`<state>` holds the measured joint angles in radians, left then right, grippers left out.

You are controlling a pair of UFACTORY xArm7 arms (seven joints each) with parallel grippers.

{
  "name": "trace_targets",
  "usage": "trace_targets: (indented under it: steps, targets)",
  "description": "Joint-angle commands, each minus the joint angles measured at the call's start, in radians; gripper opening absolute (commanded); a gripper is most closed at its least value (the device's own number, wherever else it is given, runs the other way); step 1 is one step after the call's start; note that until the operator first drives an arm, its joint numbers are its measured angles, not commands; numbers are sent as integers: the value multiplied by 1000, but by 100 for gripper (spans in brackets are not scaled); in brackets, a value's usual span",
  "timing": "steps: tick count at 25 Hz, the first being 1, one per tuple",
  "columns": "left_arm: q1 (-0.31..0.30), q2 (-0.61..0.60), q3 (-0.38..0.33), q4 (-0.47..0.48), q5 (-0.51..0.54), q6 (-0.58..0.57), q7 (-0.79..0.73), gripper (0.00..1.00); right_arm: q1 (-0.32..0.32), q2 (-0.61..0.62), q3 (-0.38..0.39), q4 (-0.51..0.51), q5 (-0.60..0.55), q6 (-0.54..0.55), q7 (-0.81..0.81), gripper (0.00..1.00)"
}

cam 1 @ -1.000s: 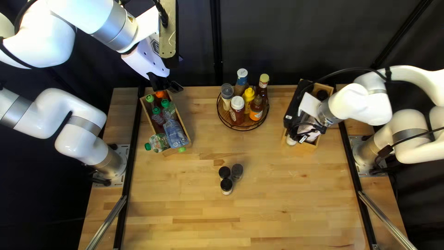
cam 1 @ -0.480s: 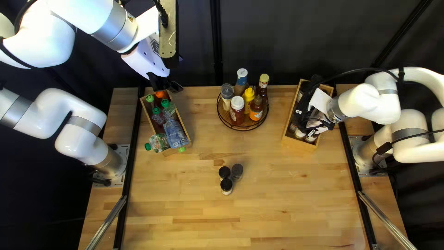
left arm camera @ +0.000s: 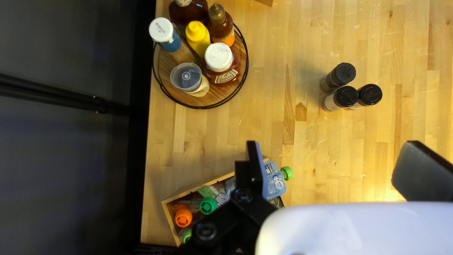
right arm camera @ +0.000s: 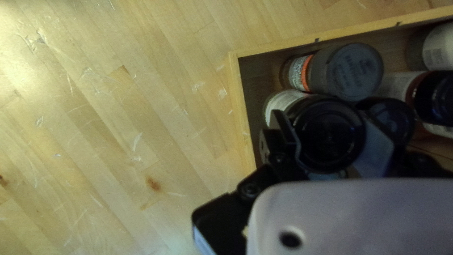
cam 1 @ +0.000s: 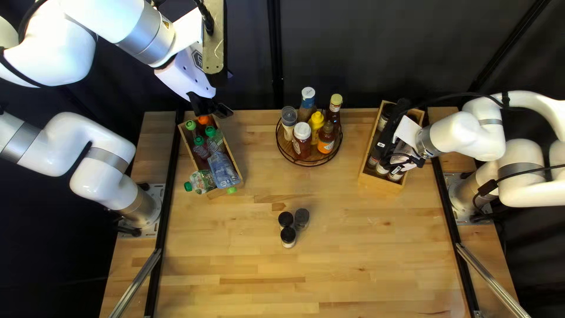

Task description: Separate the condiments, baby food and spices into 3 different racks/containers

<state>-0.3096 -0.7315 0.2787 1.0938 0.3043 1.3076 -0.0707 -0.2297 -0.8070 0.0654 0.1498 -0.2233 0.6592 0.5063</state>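
Right wrist view: one black-capped jar (right arm camera: 331,138) is pinched by the right hand (right arm camera: 328,126), and the neighbouring jar (right arm camera: 355,71) could be knocked by tilted release.

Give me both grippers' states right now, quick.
Left gripper: open, holding nothing.
Right gripper: closed on a black-capped jar at the box.

Now shows, beside the black two-fingered right gripper (cam 1: 385,138), more of the pale rectangular wooden box (cam 1: 378,184) and its white-and-dark cylindrical jars (cam 1: 381,169).
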Motion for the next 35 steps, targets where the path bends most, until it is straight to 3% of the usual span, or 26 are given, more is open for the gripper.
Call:
trace_targets:
  steps: [1,3,8,10,15,20,23,26,30,35]
  targets:
    - [0,0,0,0,0,0,0,100,38,-11,11,37,24,37,3,100]
    - [0,0,0,0,0,0,0,100,56,3,23,59,34,41,9,100]
    - [0,0,0,0,0,0,0,100,145,191,56,191,86,-34,9,100]
    - [0,0,0,0,0,0,0,100,193,320,72,265,107,-97,-16,100]
    - [0,0,0,0,0,0,0,100,270,546,58,392,163,-219,-158,100]
    - [0,0,0,0,0,0,0,100,317,678,28,430,253,-363,-368,100]
    - [0,0,0,0,0,0,0,100,322,724,19,436,288,-419,-454,100]
    - [0,0,0,0,0,0,0,100,315,808,24,457,398,-509,-610,100]
    - [0,0,0,0,0,0,0,100,238,895,107,505,580,-568,-823,100]
    - [0,0,0,0,0,0,0,100,201,977,137,565,609,-594,-890,100]
